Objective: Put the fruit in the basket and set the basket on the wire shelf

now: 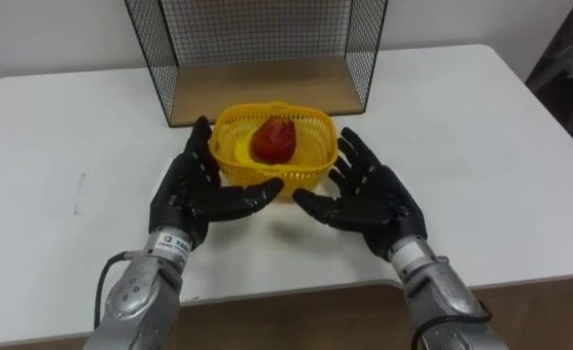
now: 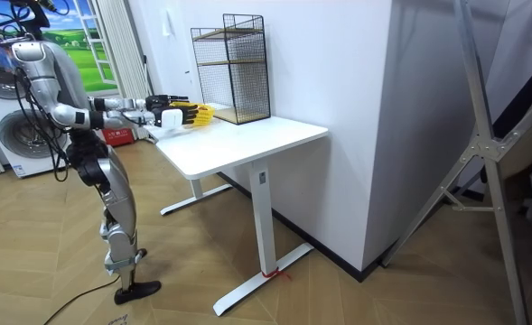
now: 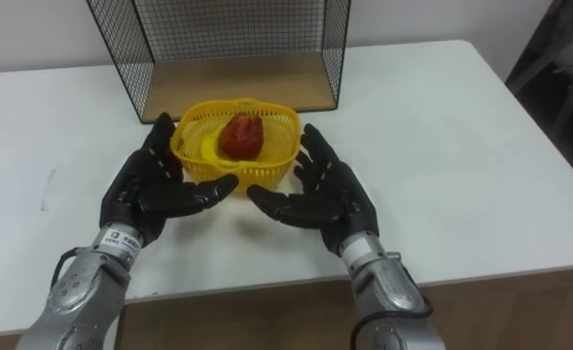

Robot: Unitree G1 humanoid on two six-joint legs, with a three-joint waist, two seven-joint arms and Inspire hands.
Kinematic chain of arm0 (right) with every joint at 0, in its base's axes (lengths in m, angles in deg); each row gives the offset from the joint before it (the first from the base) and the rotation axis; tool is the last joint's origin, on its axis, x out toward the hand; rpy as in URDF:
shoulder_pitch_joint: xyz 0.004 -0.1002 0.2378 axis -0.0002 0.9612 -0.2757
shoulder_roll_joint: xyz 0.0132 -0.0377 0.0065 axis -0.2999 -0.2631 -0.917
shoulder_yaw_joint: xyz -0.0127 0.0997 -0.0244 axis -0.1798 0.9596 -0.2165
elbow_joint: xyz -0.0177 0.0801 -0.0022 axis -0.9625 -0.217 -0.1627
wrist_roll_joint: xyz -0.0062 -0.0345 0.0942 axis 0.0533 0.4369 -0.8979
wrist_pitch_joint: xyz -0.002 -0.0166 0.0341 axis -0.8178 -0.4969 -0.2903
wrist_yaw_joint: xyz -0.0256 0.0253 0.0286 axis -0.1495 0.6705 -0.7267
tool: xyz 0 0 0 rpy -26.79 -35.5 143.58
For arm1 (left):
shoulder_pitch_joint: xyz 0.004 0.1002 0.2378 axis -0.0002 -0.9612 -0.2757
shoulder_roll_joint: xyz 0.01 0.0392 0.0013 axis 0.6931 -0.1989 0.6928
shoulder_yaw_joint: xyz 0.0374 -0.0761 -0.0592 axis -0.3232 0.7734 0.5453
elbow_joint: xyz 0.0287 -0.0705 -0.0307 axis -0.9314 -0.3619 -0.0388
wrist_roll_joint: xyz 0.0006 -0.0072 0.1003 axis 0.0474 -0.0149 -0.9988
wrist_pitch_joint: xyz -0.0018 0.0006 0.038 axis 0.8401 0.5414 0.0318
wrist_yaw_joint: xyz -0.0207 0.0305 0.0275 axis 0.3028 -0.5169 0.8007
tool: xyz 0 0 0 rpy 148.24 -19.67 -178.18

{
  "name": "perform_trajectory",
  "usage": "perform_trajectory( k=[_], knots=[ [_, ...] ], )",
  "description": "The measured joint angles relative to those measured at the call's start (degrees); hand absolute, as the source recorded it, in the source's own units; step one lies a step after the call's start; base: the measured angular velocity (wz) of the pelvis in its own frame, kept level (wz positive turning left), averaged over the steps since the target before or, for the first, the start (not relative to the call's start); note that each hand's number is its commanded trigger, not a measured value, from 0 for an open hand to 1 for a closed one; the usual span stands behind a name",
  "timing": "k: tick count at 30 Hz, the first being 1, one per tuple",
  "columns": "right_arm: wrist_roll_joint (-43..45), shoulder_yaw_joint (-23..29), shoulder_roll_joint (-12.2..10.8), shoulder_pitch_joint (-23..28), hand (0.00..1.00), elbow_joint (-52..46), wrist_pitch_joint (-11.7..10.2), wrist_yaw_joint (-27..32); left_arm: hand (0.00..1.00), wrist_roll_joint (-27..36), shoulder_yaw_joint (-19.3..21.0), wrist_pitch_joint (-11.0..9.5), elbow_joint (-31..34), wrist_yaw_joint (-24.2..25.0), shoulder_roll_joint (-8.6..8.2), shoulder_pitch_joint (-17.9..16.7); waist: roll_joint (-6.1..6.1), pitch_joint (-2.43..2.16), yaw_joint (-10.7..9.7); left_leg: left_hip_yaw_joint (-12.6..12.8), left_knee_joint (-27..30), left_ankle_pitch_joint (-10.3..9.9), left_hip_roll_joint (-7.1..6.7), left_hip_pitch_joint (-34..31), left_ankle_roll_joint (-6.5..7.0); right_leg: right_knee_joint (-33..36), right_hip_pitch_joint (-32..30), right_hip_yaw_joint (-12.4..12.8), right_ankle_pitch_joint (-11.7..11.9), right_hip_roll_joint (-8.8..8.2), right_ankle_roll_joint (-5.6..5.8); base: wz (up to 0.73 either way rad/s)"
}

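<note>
A yellow plastic basket (image 1: 305,165) stands on the white table (image 1: 481,136), just in front of the black wire shelf (image 1: 267,58). A red fruit (image 1: 274,139) lies inside it, beside a yellow fruit (image 1: 230,148). My left hand (image 1: 194,190) is open at the basket's left side, thumb reaching under its front. My right hand (image 1: 374,194) is open at the basket's right side, palm facing the basket wall. In the room view I stand at the table's end with both arms stretched over it to the basket (image 2: 198,113).
The wire shelf has a wooden floor board (image 1: 267,87) open toward me and an upper level (image 2: 229,34). The table's near edge (image 1: 296,284) runs just under my wrists. A washing machine (image 2: 17,135) stands behind me.
</note>
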Motion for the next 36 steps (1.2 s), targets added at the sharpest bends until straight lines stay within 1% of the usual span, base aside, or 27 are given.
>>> perform_trajectory(
  k=[1, 3, 6, 14, 17, 19, 21, 30, 34, 36],
  knots=[
    [1.8, 0.0, 0.0, -0.5, 0.0, 0.0, 0.0, 0.4, 0.0, 0.0, -0.1, 0.0, 0.0, 0.0, 0.0, 0.1, -0.32, 0.19, 0.0, 0.0, 0.0, 0.0, 0.0, 0.0, 0.0, 0.0, 0.0, 0.0, 0.0, 0.0, 0.0, -0.05],
    [3.6, 0.1, 0.1, -0.9, 0.0, 0.0, 0.0, 0.9, 0.0, 0.0, -0.1, 0.0, 0.0, 0.0, 0.03, 0.2, -0.73, 0.36, -0.1, 0.0, 0.0, 0.0, 0.04, 0.0, 0.0, -0.1, 0.0, -0.1, 0.0, 0.05, -0.01, 0.0],
    [5.2, 0.4, 0.1, -1.6, 0.0, 0.0, 0.6, 1.2, 0.0, 0.0, -0.2, 0.1, 0.0, 0.0, 0.06, 0.2, -0.86, 0.31, -0.1, 0.0, 0.0, 0.0, 0.05, 0.0, 0.0, -0.1, 0.0, -0.1, 0.0, 0.06, -0.01, 0.0],
    [6.9, 0.5, 0.0, -1.8, 0.0, 0.0, 0.7, 2.3, 0.0, 0.0, -0.3, 0.2, 0.0, 0.0, 0.06, 0.2, -0.7, 0.19, 0.1, 0.0, 0.0, 0.0, 0.53, -0.1, -0.01, -0.2, 0.0, -0.1, 0.1, 0.5, -0.21, 0.0],
    [7.5, 0.5, 0.0, -2.3, 0.0, 0.0, 1.1, 3.4, 0.0, 0.0, -1.3, 0.4, -0.2, 0.0, 0.13, 0.2, -0.19, -0.13, 0.1, 0.0, 0.1, 0.0, 0.6, -0.1, -0.01, -0.2, 0.0, -0.1, 0.2, 0.56, -0.36, 0.0],
    [8.6, 0.5, 0.0, -2.8, 0.0, 0.0, 1.1, 4.3, 0.0, 0.0, -2.0, 0.6, -0.6, 0.0, 0.16, 0.2, 0.29, -0.44, 0.0, 0.1, 0.1, 0.0, 0.62, 0.0, -0.01, -0.1, 0.0, -0.1, 0.3, 0.57, -0.45, 0.0],
    [9.5, 0.5, 0.0, -2.8, 0.0, 0.0, 1.1, 4.9, 0.0, -0.1, -2.1, 0.8, -0.6, 0.0, 0.15, 0.2, 0.41, -0.51, 0.0, 0.1, 0.1, 0.0, 0.67, 0.3, -0.01, -0.1, 0.2, -0.1, 0.3, 0.61, -0.49, 0.0],
    [9.5, 0.4, -0.1, -2.8, 0.0, -0.1, 1.1, 6.6, 0.0, -0.2, -3.2, 1.1, -0.6, 0.0, 0.25, 0.2, 0.33, -0.49, 0.2, 0.2, 0.1, 0.0, 0.67, 0.9, -0.01, 0.3, 0.6, 0.0, 0.4, 0.6, -0.53, 0.0],
    [9.2, -0.1, -0.5, -2.8, 0.0, -0.1, 1.1, 7.0, 0.0, 0.1, -3.7, 1.0, -0.6, 0.0, 0.0, 0.2, -0.04, -0.29, 0.2, 0.2, 0.1, 0.0, 0.66, 1.2, -0.01, 0.1, 1.1, 0.0, 0.4, 0.6, -0.52, 0.0],
    [8.3, -0.4, -0.5, -2.8, 0.0, -0.1, 1.1, 7.2, 0.0, 0.1, -3.8, 1.0, -0.6, 0.0, 0.0, 0.2, -0.25, -0.29, 0.2, 0.2, 0.1, 0.0, 0.65, 1.1, -0.01, 0.0, 1.1, 0.0, 0.4, 0.61, -0.52, 0.0]
  ],
)
